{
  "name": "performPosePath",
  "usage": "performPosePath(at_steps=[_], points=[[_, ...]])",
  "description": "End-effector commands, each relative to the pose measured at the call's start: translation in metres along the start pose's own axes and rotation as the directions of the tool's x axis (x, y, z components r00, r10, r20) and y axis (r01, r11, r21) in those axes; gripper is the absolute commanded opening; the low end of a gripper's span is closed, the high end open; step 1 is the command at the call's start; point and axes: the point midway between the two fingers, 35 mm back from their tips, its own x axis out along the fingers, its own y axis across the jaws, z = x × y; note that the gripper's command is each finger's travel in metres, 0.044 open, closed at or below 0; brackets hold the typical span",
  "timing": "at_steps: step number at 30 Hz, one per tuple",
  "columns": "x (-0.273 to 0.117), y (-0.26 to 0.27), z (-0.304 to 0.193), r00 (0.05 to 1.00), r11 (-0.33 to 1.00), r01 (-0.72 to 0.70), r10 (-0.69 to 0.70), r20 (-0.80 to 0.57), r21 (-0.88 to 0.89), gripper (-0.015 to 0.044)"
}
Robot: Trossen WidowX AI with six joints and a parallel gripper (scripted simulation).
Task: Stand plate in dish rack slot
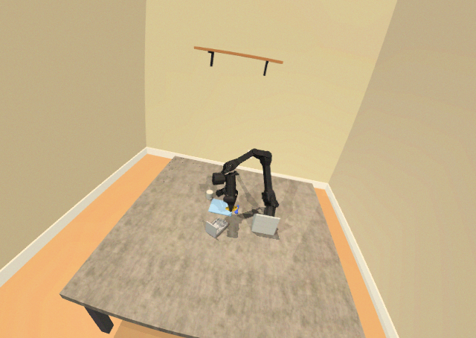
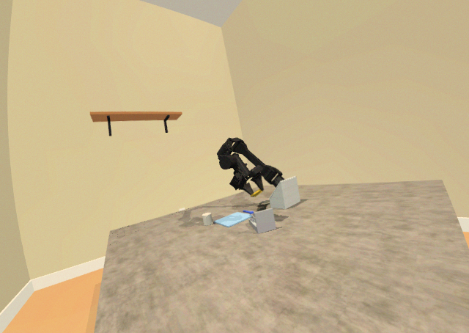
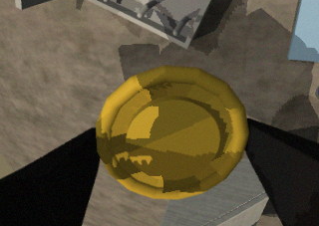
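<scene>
End effector (image 2: 254,190): closed on the yellow plate (image 3: 171,131), gripping it at opposite rim edges, fingers held wide by it.
Plate: lifted off the table (image 2: 303,276), seemingly close to flat, hanging above the bare surface near the dish rack (image 3: 150,7).
Dish rack: small grey box with rails, standing on the table beside a light blue mat (image 2: 231,218).
Nearby: 1 white cup (image 2: 206,218) next to the mat; a blue spoon (image 2: 248,211) at the mat's edge.
Arm: bent over, pointing downward.
</scene>
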Motion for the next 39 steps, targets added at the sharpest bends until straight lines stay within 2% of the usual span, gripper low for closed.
performPosePath(at_steps=[1,11,22,31,39], points=[[0.008,0.000,0.001,0.998,0.995,-0.066,0.065,-0.014,-0.070,0.0000],[0.026,-0.001,0.005,0.972,0.941,-0.234,0.234,-0.031,-0.246,0.0000],[0.041,-0.003,0.010,0.912,0.819,-0.372,0.410,-0.008,-0.437,0.0000],[0.050,-0.006,0.015,0.842,0.692,-0.415,0.538,0.039,-0.590,0.0000],[0.055,-0.010,0.019,0.766,0.579,-0.386,0.634,0.100,-0.718,0.0000]])
